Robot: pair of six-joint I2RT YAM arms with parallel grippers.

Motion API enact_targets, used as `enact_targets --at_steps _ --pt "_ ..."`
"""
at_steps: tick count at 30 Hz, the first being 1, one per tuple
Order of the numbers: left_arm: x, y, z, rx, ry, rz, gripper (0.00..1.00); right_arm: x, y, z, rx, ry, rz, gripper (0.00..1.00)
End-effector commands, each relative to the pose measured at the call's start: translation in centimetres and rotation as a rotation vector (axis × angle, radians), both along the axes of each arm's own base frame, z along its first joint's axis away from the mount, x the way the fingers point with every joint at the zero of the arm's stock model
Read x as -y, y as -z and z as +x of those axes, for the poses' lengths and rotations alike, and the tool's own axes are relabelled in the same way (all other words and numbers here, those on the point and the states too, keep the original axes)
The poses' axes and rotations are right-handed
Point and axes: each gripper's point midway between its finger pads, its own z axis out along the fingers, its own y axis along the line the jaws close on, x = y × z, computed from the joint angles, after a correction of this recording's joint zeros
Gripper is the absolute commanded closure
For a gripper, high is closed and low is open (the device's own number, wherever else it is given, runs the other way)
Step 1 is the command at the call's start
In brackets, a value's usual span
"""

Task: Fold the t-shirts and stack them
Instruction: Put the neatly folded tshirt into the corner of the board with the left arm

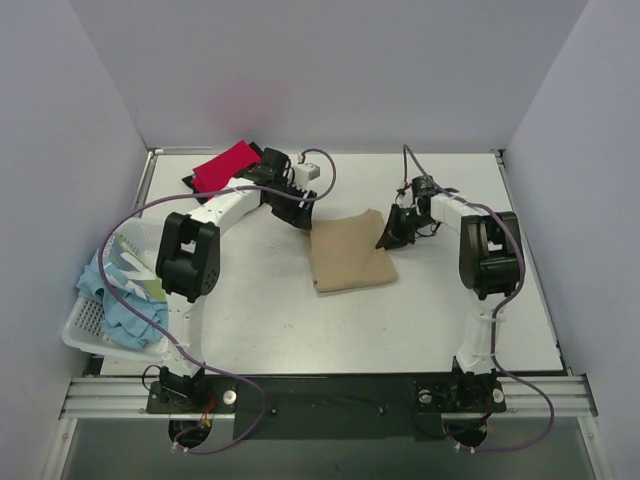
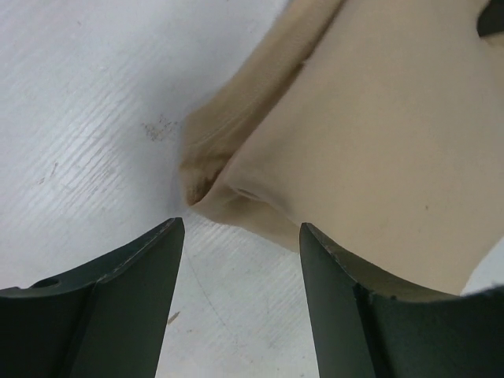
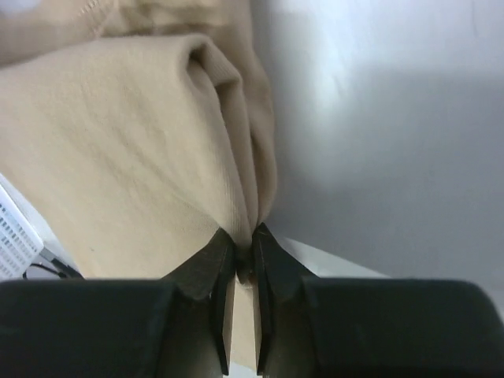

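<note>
A tan-beige t-shirt (image 1: pixel 348 255) lies folded in the middle of the table. My left gripper (image 1: pixel 303 218) is open at its far left corner; in the left wrist view (image 2: pixel 241 230) the fingers stand just short of the cloth's corner (image 2: pixel 213 189). My right gripper (image 1: pixel 392 238) is shut on the shirt's far right edge, pinching a fold (image 3: pixel 236 189) between its fingertips (image 3: pixel 244 236). A bright red t-shirt (image 1: pixel 222 165) lies folded on a black one (image 1: pixel 265 160) at the back left. Light blue t-shirts (image 1: pixel 115 300) fill the basket at the left.
A white mesh basket (image 1: pixel 85 335) stands at the table's left front edge. Grey walls close in the table on three sides. Purple cables loop over both arms. The arm bases sit on a rail at the near edge.
</note>
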Motion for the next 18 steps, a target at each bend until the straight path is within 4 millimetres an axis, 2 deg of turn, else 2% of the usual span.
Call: enact_targets --at_steps 1,2,3,4,5,7,8,10,11,12,13,14,15,16,17,18 --pt "-1.6 -5.7 1.0 0.147 -0.002 -0.042 0.29 -3.8 -2.3 5.7 0.132 -0.149 0.063 0.93" --pt "-2.0 -5.9 0.9 0.155 0.002 -0.03 0.29 -4.6 -2.6 5.7 0.12 -0.186 0.072 0.89" --pt "-2.6 -5.8 0.9 0.165 0.004 0.005 0.29 -5.6 -2.7 7.0 0.149 -0.234 0.065 0.84" --pt "-3.3 -5.9 1.1 0.18 -0.014 0.041 0.29 -5.9 -2.5 6.8 0.127 -0.251 0.042 0.77" --pt "-3.8 -5.9 1.3 0.188 -0.024 0.059 0.29 -6.4 -2.6 8.0 0.15 -0.268 0.023 0.74" --pt "-4.7 -5.9 1.7 0.213 -0.042 0.093 0.29 -6.1 -2.9 8.8 0.15 -0.242 -0.002 0.67" --pt "-4.9 -5.7 1.9 0.217 -0.044 0.101 0.29 -5.8 -3.1 9.1 0.152 -0.219 -0.008 0.57" --pt "-5.1 -4.8 2.4 0.206 -0.044 0.114 0.27 -4.7 -4.5 9.9 0.185 -0.185 -0.026 0.47" --pt "-5.2 -4.2 2.3 0.184 -0.042 0.122 0.27 -3.6 -4.6 10.0 0.188 -0.164 -0.048 0.46" --pt "-4.9 -3.4 2.5 0.154 -0.038 0.121 0.27 -3.1 -5.8 10.1 0.216 -0.161 -0.057 0.44" --pt "-5.1 -2.6 1.9 0.105 -0.039 0.129 0.27 -1.9 -5.5 9.9 0.209 -0.145 -0.079 0.39" --pt "-4.8 -1.9 1.6 0.07 -0.033 0.119 0.27 -1.5 -7.0 9.8 0.243 -0.145 -0.087 0.38" --pt "-4.9 -1.4 1.2 0.042 -0.037 0.114 0.27 -0.4 -6.5 9.2 0.226 -0.131 -0.103 0.35" --pt "-4.7 -0.8 0.8 0.023 -0.031 0.1 0.26 0.3 -7.9 9.0 0.257 -0.128 -0.11 0.33" --pt "-4.5 -0.6 0.8 0.013 -0.046 0.086 0.25 0.8 -7.3 8.1 0.237 -0.128 -0.119 0.29" --pt "-4.3 -0.2 0.8 0.009 -0.048 0.072 0.22 1.2 -8.6 7.8 0.269 -0.128 -0.125 0.27"
